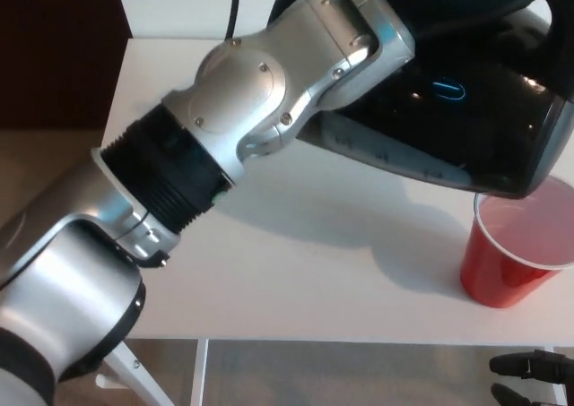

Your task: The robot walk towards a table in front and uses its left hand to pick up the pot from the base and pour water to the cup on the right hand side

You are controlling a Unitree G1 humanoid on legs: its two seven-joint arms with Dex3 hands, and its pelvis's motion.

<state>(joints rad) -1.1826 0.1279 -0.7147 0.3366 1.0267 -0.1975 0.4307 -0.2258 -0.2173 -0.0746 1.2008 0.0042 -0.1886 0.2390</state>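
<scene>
A black electric pot (466,110) with a small blue light hangs in the air over the white table (296,272), tilted down to the right. Its lower right end sits just above the rim of the red cup (511,254), which stands upright near the table's right front. My left hand (377,21) is shut on the pot at its top; the silver wrist and forearm cover most of the grip. A small dark part of my right hand (534,370) shows below the table's front edge at the bottom right. Whether water is flowing cannot be seen.
A black cable (236,3) runs up off the back of the table. A dark wooden panel (54,47) stands at the left, with beige floor below it. The table's front edge runs along the bottom of the view.
</scene>
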